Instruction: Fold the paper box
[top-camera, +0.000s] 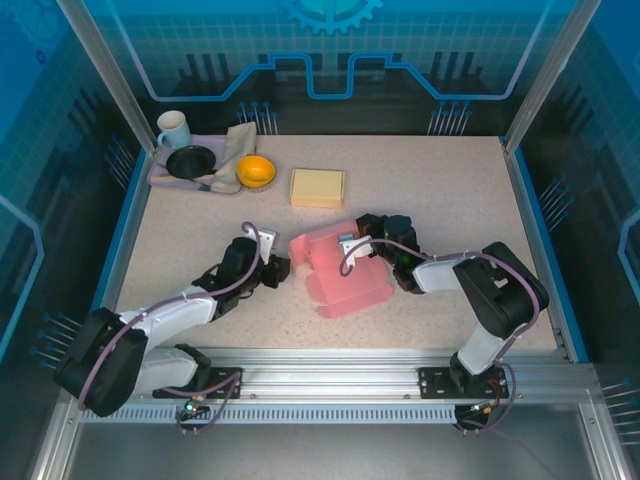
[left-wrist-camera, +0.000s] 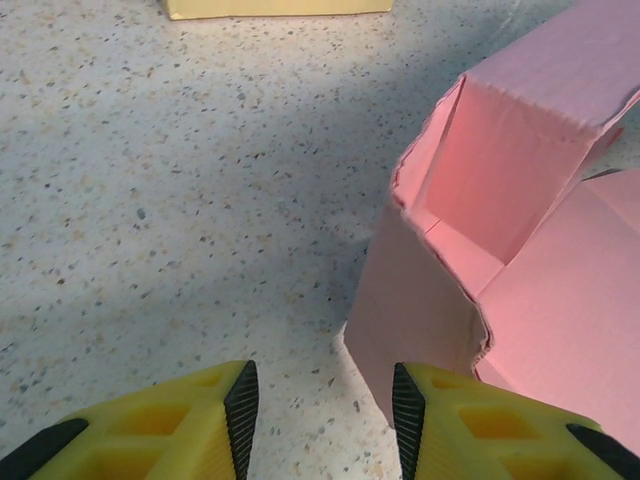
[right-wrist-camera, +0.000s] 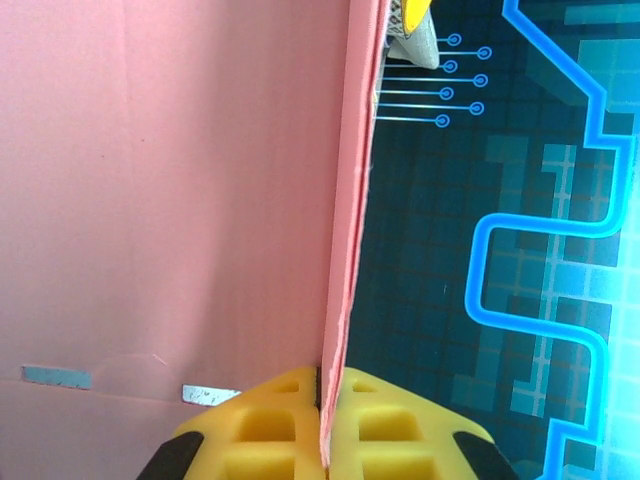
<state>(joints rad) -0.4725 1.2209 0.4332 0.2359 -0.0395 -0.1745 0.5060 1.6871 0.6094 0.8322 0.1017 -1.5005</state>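
The speckled, stone-look table (top-camera: 450, 200) spreads flat between blue side rails. From its near edge the left arm (top-camera: 170, 320) lies low and stretches far and right, elbow close to the surface, while the right arm (top-camera: 480, 290) rises at its base, bends sharply and reaches left toward the table's middle. Between them, at the centre of the table, sits the pink paper box (top-camera: 345, 285), matte card with crisp creases. It is partly erected, with a flat panel spread toward the near side and a raised, open-ended sleeve at its far left. The left gripper (top-camera: 280, 268) hovers low just left of the box, its yellow ribbed fingers (left-wrist-camera: 440, 420) with black inner pads parted over bare tabletop and grasping nothing; a box wall (left-wrist-camera: 540, 300) stands just beside the right finger. The right gripper (right-wrist-camera: 322, 385) is clenched on the thin edge of a smooth upright box panel (right-wrist-camera: 180, 200). At the far left, a lilac tray (top-camera: 160, 178) holds a crumpled beige cloth (top-camera: 236, 150), a glossy black bowl (top-camera: 190, 161) and a pale mug (top-camera: 173, 128). A flat yellow block (top-camera: 318, 187) lies beyond the box, with a round orange bowl (top-camera: 256, 171) to its left.
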